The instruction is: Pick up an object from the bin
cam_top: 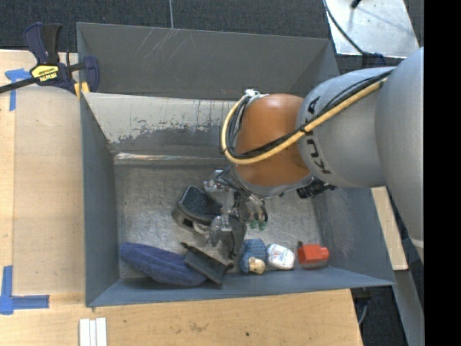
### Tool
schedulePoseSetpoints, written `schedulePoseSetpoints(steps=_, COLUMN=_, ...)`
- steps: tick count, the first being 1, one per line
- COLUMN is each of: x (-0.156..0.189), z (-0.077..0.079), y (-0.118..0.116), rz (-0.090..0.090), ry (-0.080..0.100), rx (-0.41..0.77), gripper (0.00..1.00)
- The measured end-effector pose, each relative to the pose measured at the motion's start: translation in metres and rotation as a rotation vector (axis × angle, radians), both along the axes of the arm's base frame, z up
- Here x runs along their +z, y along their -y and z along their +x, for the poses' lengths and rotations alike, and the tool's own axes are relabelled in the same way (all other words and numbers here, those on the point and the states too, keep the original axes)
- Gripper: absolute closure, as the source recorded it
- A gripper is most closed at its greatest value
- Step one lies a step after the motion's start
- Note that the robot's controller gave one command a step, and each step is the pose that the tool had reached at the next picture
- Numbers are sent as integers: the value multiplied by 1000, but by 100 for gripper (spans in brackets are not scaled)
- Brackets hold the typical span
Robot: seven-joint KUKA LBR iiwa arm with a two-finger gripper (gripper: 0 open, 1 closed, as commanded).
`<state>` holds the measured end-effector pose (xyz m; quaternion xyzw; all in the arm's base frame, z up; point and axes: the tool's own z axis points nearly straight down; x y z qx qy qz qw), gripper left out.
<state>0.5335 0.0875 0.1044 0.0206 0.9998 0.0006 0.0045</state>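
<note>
My gripper (225,238) hangs low in the middle of the bin, under the orange cover, with its fingers pointing down toward the front wall. A dark blue-black rounded thing (196,204) lies just left of the fingers. Right below them sits a black flat piece (205,265). To their right rests a small blue and tan soft toy (251,256). Whether anything sits between the fingers is hidden by the gripper's own body.
A dark blue cloth bundle (160,264) lies along the front left. A white crumpled thing (281,256) and a red block (312,254) sit at the front right. The arm covers the bin's right back part.
</note>
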Motion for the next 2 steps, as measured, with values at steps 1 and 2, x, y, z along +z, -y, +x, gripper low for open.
schedulePoseSetpoints(steps=1, x=-3, z=-1, y=0, rz=0, ry=-4, rx=-1, gripper=100)
schedulePoseSetpoints(steps=2, x=122, z=20, y=8, rz=-2, ry=-4, rx=21, gripper=100)
